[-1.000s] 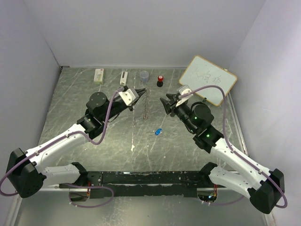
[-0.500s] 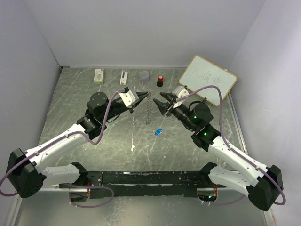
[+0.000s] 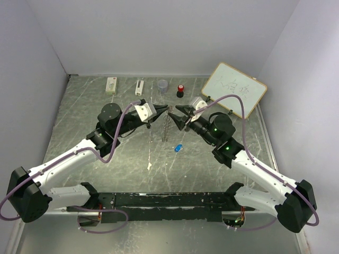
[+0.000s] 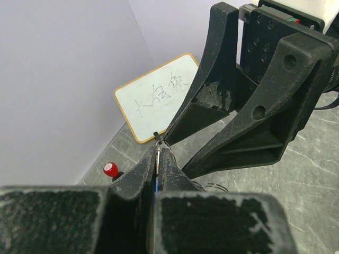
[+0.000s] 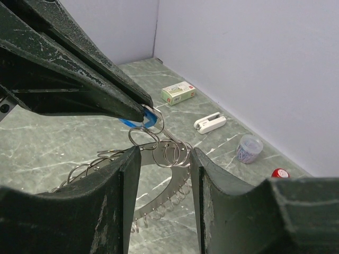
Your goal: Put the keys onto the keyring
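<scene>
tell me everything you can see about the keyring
The grey metal keyring is a large thin hoop fringed with many small wire loops, shiny like steel. It hangs edge-on, seemingly clear of the mottled grey table, from the shut left gripper, whose tips pinch a small blue key and a top loop. Its upper loops lie between the open right gripper's fingers; whether they touch is unclear.
</scene>
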